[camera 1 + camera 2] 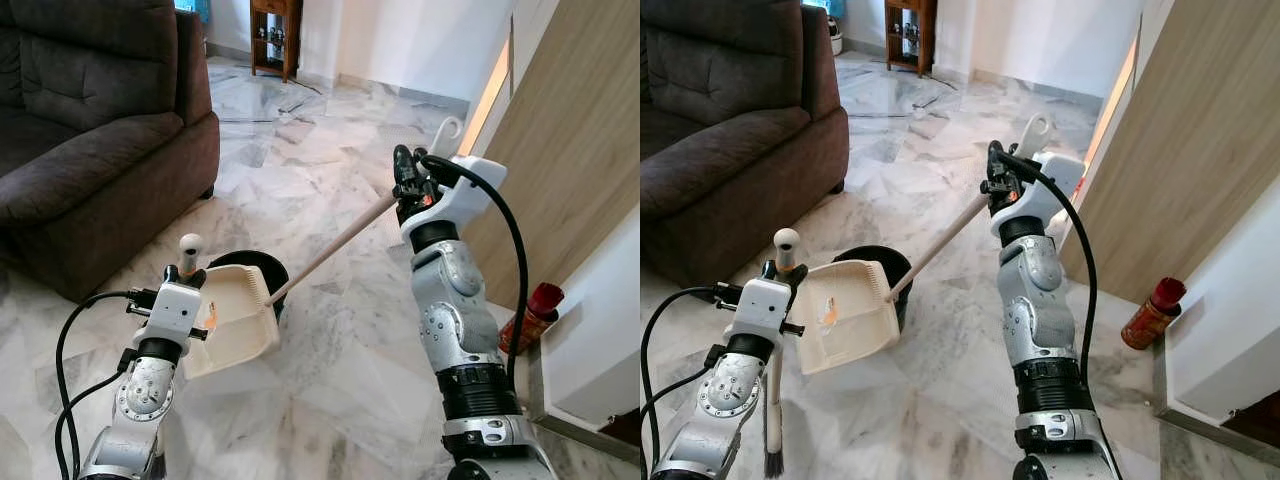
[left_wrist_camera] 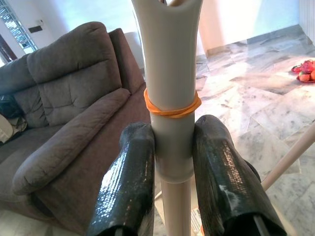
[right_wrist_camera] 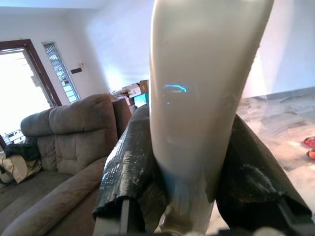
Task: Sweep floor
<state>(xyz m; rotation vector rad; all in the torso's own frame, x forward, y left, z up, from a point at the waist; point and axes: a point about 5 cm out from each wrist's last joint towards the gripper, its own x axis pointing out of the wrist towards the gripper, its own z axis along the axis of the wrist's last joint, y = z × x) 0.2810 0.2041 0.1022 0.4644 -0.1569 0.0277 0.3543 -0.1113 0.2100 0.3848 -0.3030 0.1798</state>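
The right gripper [image 1: 408, 187], in the upper middle of the head view, is clamped on the top of a long pale handle [image 1: 335, 246] that slopes down to the lower left and ends at the dustpan [image 1: 228, 318]. The dustpan is tipped over the black bin [image 1: 258, 268], lip away from the opening, with a scrap of orange debris [image 1: 211, 318] lying on it. In the lower left, the left gripper [image 2: 172, 162] pinches the pale broom stick [image 1: 774, 395], just under an orange rubber band [image 2: 172, 107]; the bristles [image 1: 770, 463] hang near the floor at the bottom edge.

The step in hand looks like emptying the pan into the bin. To do it well, the right wrist should raise the handle end so the pan tilts steeper, bringing its lip inside the bin's rim so the debris slides in and not onto the marble floor [image 1: 330, 390]. The broom should hold off to the side, away from the sofa [image 1: 90, 140]. A red bottle [image 1: 530, 315] stands by the wall at right, well apart.
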